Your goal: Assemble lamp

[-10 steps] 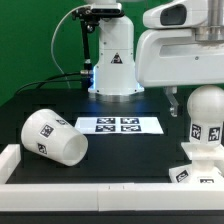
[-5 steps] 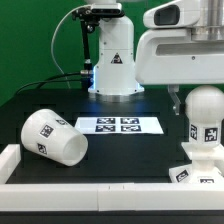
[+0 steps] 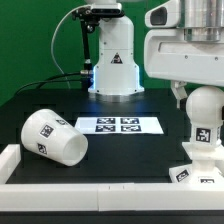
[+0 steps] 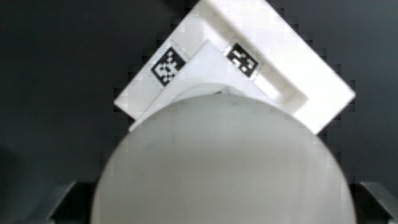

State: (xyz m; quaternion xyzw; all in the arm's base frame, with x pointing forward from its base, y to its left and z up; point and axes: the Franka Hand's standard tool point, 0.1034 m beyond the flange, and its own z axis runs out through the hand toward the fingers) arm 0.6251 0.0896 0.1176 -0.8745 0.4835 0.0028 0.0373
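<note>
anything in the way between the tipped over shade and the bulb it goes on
On the table only the flat marker board lies between the shade and the bulb on its base. The tool hangs right over the bulb, so its top is blocked from above.

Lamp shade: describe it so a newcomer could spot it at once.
On the black table, find the marker board in the middle, then look to the exterior view's left. The lamp shade lies there on its side, a large white tapered cup with square tags. Unlike the rounded bulb upright at the exterior view's right, it is tipped over and alone.
</note>
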